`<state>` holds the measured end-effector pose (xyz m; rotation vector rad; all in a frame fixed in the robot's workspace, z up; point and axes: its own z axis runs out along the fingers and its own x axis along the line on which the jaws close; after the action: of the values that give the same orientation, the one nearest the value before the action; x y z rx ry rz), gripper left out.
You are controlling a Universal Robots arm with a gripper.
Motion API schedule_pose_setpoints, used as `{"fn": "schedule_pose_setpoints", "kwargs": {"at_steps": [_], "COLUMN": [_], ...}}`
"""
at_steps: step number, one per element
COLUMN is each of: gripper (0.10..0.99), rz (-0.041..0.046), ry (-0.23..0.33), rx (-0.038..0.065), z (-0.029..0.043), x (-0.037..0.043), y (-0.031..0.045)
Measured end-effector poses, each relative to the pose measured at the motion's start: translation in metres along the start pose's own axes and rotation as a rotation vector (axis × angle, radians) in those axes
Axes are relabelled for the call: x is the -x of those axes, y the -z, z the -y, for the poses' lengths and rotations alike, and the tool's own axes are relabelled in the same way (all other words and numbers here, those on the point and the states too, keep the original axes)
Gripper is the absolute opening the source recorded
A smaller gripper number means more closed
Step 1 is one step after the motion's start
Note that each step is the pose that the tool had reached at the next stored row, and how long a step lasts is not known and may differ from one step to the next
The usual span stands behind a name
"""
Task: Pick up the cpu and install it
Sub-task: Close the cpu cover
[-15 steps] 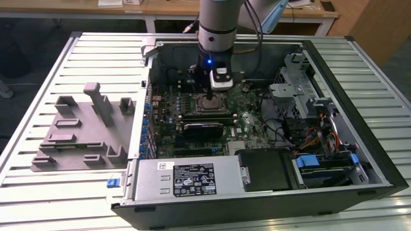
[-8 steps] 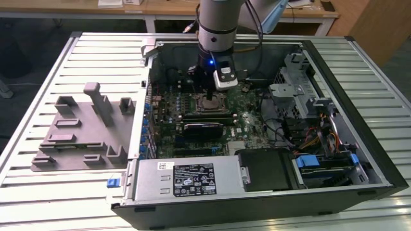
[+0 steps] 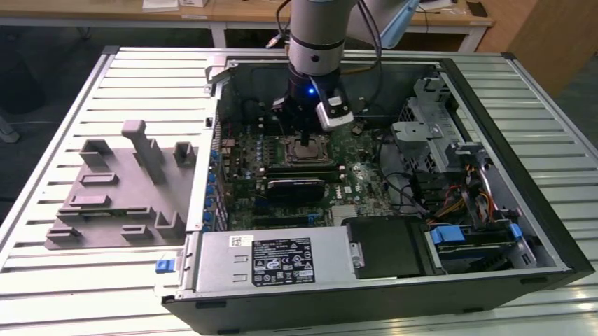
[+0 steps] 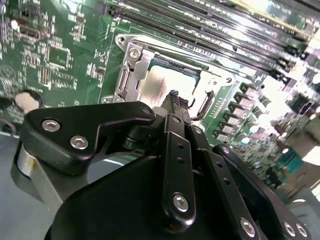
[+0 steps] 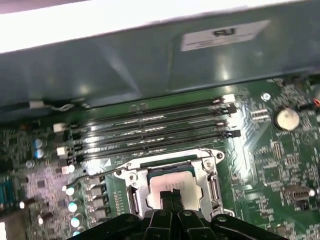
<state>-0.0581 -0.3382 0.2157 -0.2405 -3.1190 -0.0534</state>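
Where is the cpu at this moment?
In both wrist views, the small flat square silver-grey cpu sits within the silver metal socket frame on the green motherboard, at the black pincer tip, beside the long memory slots.

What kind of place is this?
Probably a robotics lab or workshop: a robot arm reaches into an open desktop computer case on a slatted metal table, with wooden desks behind.

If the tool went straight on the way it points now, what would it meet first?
Most likely the metal top of the cpu, lying inside the socket frame. The tool points at its middle in both wrist views; the gap between them is unclear.
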Motion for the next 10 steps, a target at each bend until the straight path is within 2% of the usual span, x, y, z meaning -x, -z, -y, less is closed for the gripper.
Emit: {"fn": "schedule_pose_setpoints", "kwargs": {"at_steps": [7, 10], "gripper": [0.106, 0.106], "rz": [-0.0042, -0.0052], "ry": [0.127, 0.158], "rx": [-0.002, -0.002], "z": [0.0, 0.0], "x": [0.0, 0.0], "y": [-0.0003, -0.0003]}}
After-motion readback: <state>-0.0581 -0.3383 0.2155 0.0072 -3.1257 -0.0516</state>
